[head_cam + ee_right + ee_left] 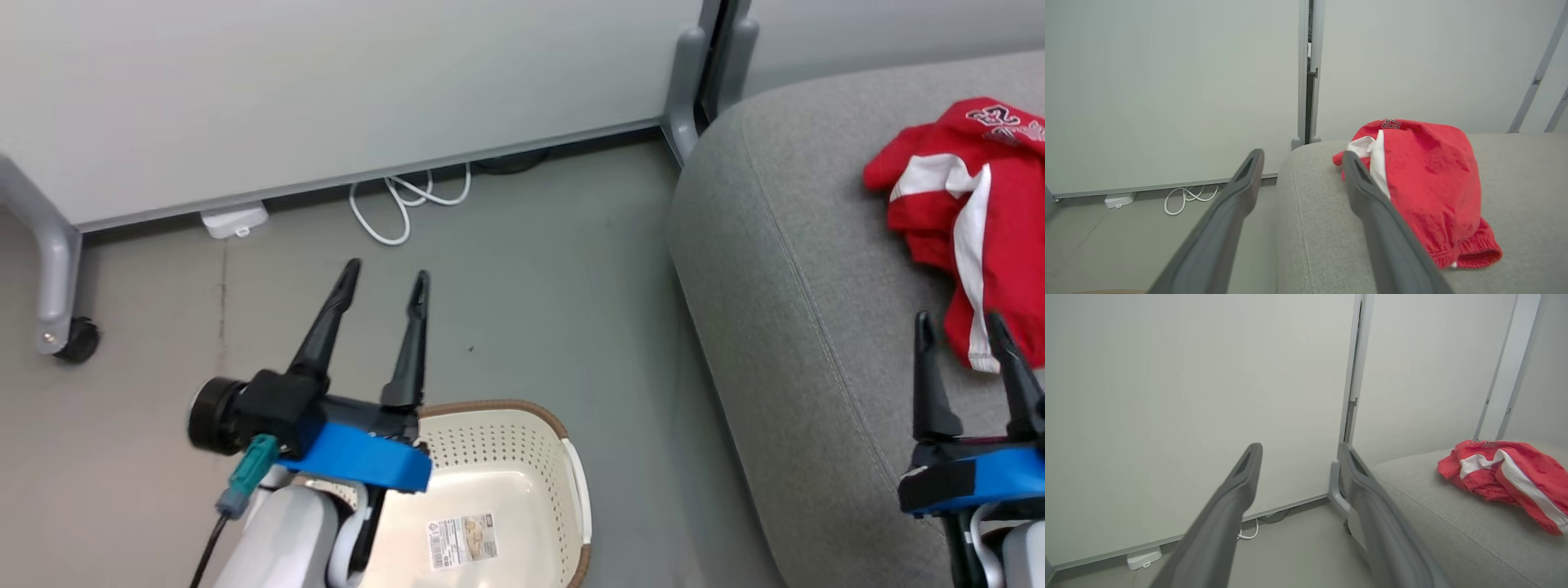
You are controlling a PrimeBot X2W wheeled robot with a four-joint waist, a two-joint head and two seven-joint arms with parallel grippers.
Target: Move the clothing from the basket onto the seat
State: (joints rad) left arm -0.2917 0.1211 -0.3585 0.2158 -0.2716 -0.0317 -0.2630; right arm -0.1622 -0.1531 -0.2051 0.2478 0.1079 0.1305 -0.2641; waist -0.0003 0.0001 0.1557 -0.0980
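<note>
Left gripper [386, 272] at lower left of the head view: fingers spread apart, holding nothing, tips pointing up-frame over the grey floor [531, 286]. Its blue-banded wrist overlaps the near left rim of the basket [490, 406]. In the left wrist view the same gripper [1299, 446] is open against a pale partition panel [1188, 396].

Right gripper [958, 320] at lower right of the head view: also spread open, empty. Its tips sit at the lower edge of the clothing [971, 212] in the picture; can't tell if they touch it. In the right wrist view this gripper [1302, 152] is open, and the right-hand finger crosses in front of the clothing [1425, 183].

Clothing is one red heap with white stripes, lying on the seat [784, 286] at upper right of the head view, black-and-white lettering on its top edge. Can't tell how many pieces are in the heap. In the left wrist view the clothing [1502, 473] lies at right on the seat [1453, 522]. In the right wrist view it lies near the rounded left edge of the seat [1323, 212].

Basket stands on the floor at bottom centre, left of the seat and apart from it, with a label sticker [462, 541] on its cream bottom.

White cable [404, 204] is looped on the floor at the foot of the panel, upper centre. A small white box [234, 220] is to its left, and a black caster [77, 339] is at far left.
</note>
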